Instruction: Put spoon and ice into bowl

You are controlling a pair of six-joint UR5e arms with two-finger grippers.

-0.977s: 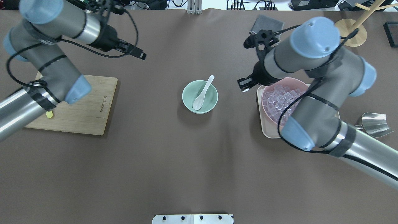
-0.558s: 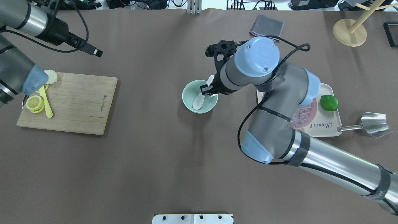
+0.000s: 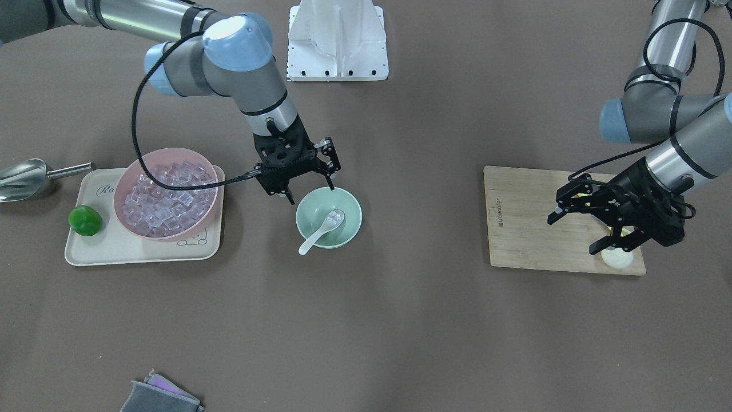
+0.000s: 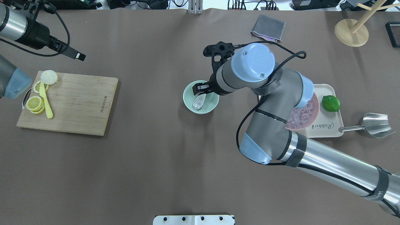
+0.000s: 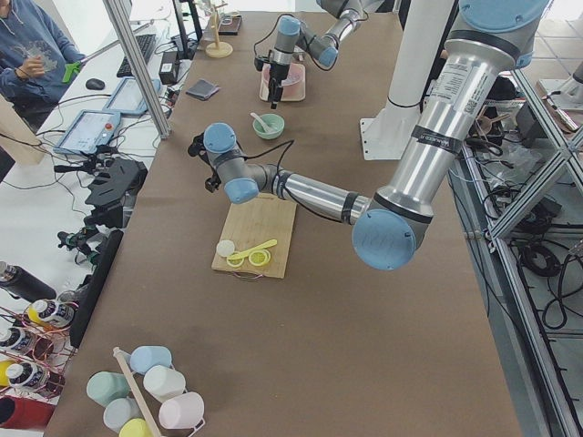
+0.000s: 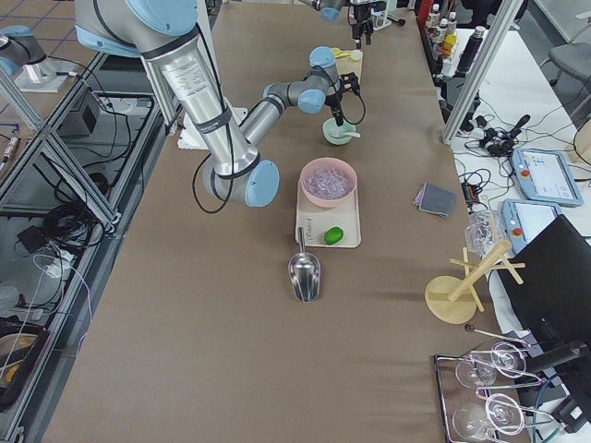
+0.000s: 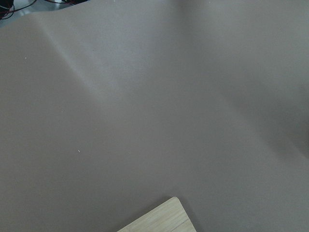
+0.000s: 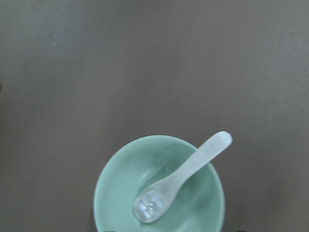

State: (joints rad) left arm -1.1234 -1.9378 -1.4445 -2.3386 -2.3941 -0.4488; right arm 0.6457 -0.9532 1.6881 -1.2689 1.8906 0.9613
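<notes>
1. The right end effector (image 3: 311, 193) hangs straight above the small round mint-green bowl (image 8: 116, 183), its two fingers spread wide and holding nothing.
2. The white ceramic-style soup spoon (image 8: 186, 174) lies inside that bowl, and one clear glassy ice cube (image 8: 150, 206) sits in its scoop.
3. In the right wrist view the spoon's long axis runs diagonally. The scoop is low in the bowl at about 7 o'clock. The handle points to about 1 o'clock and its tip overhangs the rim.
4. More ice cubes (image 3: 166, 200) fill the larger pink bowl (image 3: 166, 234). In the front-facing view it stands at 9 o'clock from the right end effector, near it.
5. The left end effector (image 3: 612, 247) is well apart at 3 o'clock, over the wooden cutting board (image 3: 526, 223). It is spread wide.
6. If more ice is wanted, the right arm is the nearer one. Its reach would probably go sideways toward 9 o'clock across the brown surface (image 4: 156, 156).
</notes>
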